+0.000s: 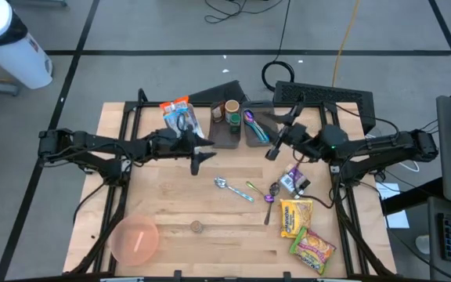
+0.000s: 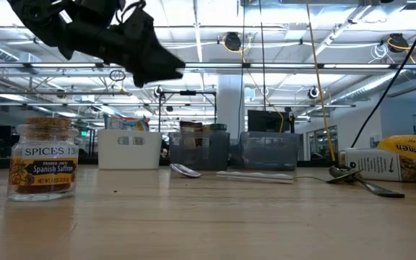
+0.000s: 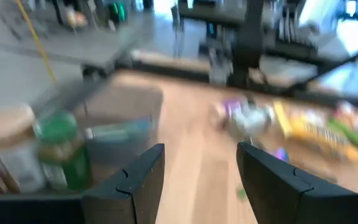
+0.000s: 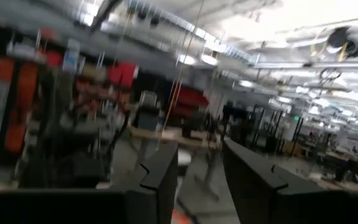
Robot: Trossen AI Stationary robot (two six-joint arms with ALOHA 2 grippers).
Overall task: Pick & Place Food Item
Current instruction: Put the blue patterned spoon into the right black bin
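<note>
Bright overhead ceiling lights, both wrist views motion-blurred, soft shadows on table [image 1: 171,211].

The left wrist view is smeared: a jar with a green label [image 3: 61,155] and a pale jar [image 3: 8,146], which the left edge cuts, cannot be read, and the packets at right [image 3: 316,127] are streaks of colour. The right wrist view is blurred too, its room only shapes (red patches, ceiling lights). In the low view the top edge cuts off a dark arm [image 2: 100,32], and the right edge crops a yellow ramen packet [image 2: 414,148]. In the high view, a small round object [image 1: 196,227] at lower centre is too small to tell.
</note>
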